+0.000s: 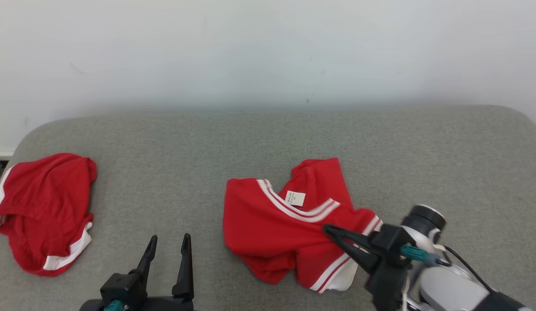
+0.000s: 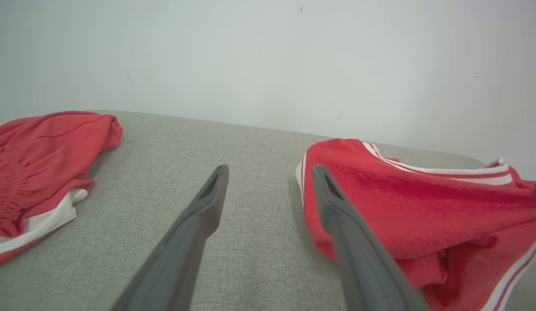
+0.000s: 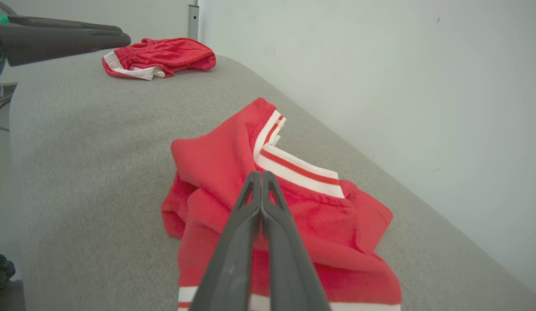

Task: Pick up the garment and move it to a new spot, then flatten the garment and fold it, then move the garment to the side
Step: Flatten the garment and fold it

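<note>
The garment, a red shirt (image 1: 268, 224) with a white-striped collar and a white label, lies crumpled at the middle of the grey padded surface (image 1: 268, 138). My right gripper (image 1: 327, 229) comes in from the lower right, shut, with its tips over the shirt's right part. In the right wrist view the fingers (image 3: 261, 173) are pressed together on the red cloth (image 3: 216, 172), pinching a fold of it at their tips. My left gripper (image 1: 167, 244) stands open at the lower left, just left of the shirt (image 2: 402, 194), with nothing between its fingers (image 2: 268, 170).
A second red garment with white trim (image 1: 43, 207) lies bunched at the surface's far left, also in the left wrist view (image 2: 34, 147) and the right wrist view (image 3: 160, 56). A white wall (image 1: 268, 52) runs behind. Bare grey surface lies between the two garments and to the right.
</note>
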`<state>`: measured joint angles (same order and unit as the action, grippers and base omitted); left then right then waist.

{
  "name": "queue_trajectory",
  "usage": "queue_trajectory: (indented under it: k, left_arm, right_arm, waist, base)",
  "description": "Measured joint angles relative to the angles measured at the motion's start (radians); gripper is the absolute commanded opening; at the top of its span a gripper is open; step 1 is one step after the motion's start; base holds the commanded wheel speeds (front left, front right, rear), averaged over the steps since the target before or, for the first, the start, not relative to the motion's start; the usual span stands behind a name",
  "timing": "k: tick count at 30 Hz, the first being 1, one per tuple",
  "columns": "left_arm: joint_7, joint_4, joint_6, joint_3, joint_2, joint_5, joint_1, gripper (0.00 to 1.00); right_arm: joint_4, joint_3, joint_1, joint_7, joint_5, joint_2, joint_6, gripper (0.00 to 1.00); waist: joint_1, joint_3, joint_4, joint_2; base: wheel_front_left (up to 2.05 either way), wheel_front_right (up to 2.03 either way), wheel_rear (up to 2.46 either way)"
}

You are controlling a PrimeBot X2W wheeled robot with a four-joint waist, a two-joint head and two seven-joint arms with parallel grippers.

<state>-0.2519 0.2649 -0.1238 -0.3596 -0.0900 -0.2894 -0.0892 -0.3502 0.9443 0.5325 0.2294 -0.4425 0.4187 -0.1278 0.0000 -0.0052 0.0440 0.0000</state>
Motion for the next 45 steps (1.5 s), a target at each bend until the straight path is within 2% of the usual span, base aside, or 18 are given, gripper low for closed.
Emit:
queue_trajectory:
  k: [7,15,18,22,27,32,33,34,37,45]
  left_arm:
    - [0.0,-0.003,0.0,-0.006,0.002,0.0,0.0,1.0]
    - [0.0,-0.006,0.002,-0.021,0.006,0.0,-0.001,1.0]
    - [0.0,-0.005,0.002,-0.033,0.01,0.001,-0.005,1.0]
    - [0.0,-0.002,0.002,-0.027,0.01,0.0,-0.005,1.0]
    - [0.0,0.004,0.002,-0.026,0.01,0.0,-0.006,1.0]
    - [0.0,0.012,0.002,-0.023,0.01,-0.001,-0.008,1.0]
    - [0.0,0.013,0.002,-0.019,0.01,-0.002,-0.008,1.0]
    - [0.0,0.015,0.002,-0.018,0.01,-0.002,-0.009,1.0]
    - [0.0,0.015,0.002,-0.015,0.01,-0.002,-0.01,1.0]
    - [0.0,0.016,0.011,-0.014,0.001,-0.006,-0.022,1.0]
  right_arm:
    - [0.004,-0.042,-0.104,0.008,-0.035,0.139,0.0,0.0]
    - [-0.075,-0.153,-0.118,0.009,-0.114,0.218,0.008,0.0]
    - [-0.129,-0.186,-0.155,-0.005,-0.156,0.23,0.049,0.0]
    - [-0.222,-0.197,-0.199,-0.088,-0.205,0.225,0.09,0.0]
    - [-0.293,-0.203,-0.239,-0.156,-0.25,0.215,0.112,0.0]
    - [-0.315,-0.215,-0.236,-0.199,-0.279,0.184,0.132,0.0]
    - [-0.317,-0.215,-0.231,-0.204,-0.28,0.177,0.133,0.68]
    - [-0.312,-0.22,-0.23,-0.202,-0.281,0.171,0.133,1.0]
    - [-0.289,-0.246,-0.214,-0.193,-0.313,0.159,0.131,1.0]
    - [-0.157,-0.279,-0.166,-0.119,-0.31,0.144,0.138,1.0]
  waist:
    - [0.0,-0.004,-0.042,0.0]
    - [0.0,0.008,-0.065,0.0]
    - [0.0,0.012,-0.058,0.0]
    - [0.0,0.018,-0.053,0.0]
    - [0.0,0.023,-0.05,0.0]
    - [0.0,0.025,-0.053,0.0]
    - [0.0,0.024,-0.055,0.0]
    - [0.0,0.024,-0.057,0.0]
    - [0.0,0.023,-0.063,0.0]
    - [0.0,0.027,-0.09,0.0]
  base:
    - [0.0,0.0,0.0]
    - [0.0,0.0,0.0]
    - [0.0,0.0,0.0]
    - [0.0,0.0,0.0]
    - [0.0,0.0,0.0]
    - [0.0,0.0,0.0]
    - [0.0,0.0,0.0]
    - [0.0,0.0,0.0]
    - [0.0,0.0,0.0]
    - [0.0,0.0,0.0]
